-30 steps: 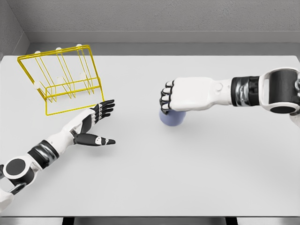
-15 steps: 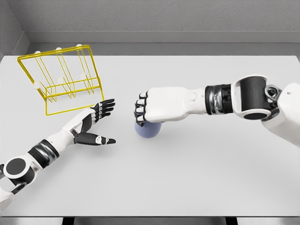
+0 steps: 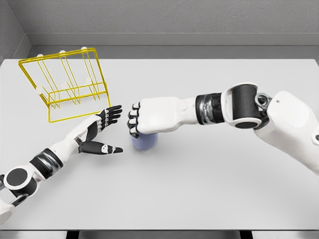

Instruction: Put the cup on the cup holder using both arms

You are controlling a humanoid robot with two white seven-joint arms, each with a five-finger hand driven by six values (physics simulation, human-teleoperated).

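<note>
Right robot hand grips the pale blue cup from above, beside the flat, empty left robot hand, presumably for handover toward the yellow wire cup holder.

A narrow strip of bare table separates the open left hand from the cup, which the right hand covers from above, its fingers curled over the left rim (the cup's top is closed to any approach). The yellow wire holder stands just behind the left hand's fingertips, its tilted frame blocking the far-left corner. The right forearm stretches across the middle of the table, barring passage from front to back there. The near half of the table lies open, as does the far strip along the grey wall.
</note>
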